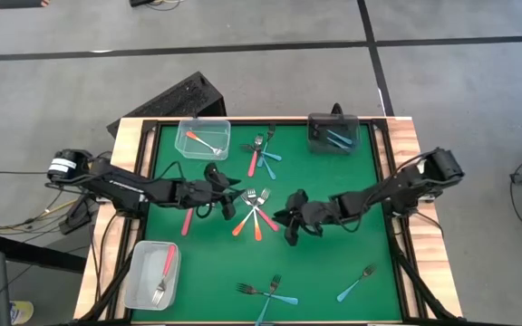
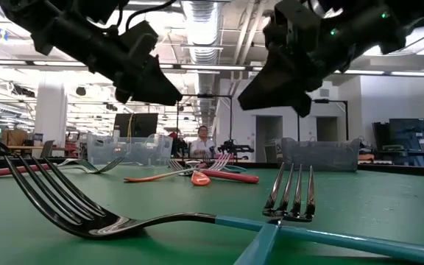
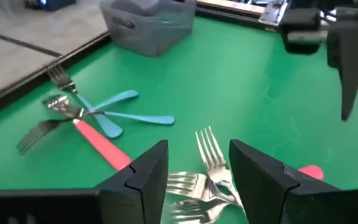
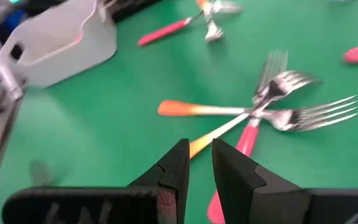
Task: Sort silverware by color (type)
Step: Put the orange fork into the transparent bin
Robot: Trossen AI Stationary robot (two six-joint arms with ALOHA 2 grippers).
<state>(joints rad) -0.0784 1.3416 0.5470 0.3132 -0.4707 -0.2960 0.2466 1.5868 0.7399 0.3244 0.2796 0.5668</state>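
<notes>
A pile of forks (image 1: 255,211) with orange and red handles lies crossed at the mat's middle. My left gripper (image 1: 227,196) hovers open just left of the pile; in its wrist view silver tines (image 3: 209,149) show between its fingers (image 3: 197,165). My right gripper (image 1: 290,226) hovers right of the pile, open by a narrow gap (image 4: 199,158), beside the end of a red handle (image 4: 199,144). In the low view both grippers (image 2: 157,87) (image 2: 271,85) hang clear of the mat. More forks lie scattered: a red and blue group (image 1: 261,154), a red one (image 1: 187,220), blue ones (image 1: 265,292) (image 1: 356,282).
A clear bin (image 1: 203,139) at the far left holds an orange fork. A dark bin (image 1: 333,133) at the far right holds blue forks. A clear bin (image 1: 152,273) at the near left holds a red fork. A black frame (image 1: 125,163) edges the green mat.
</notes>
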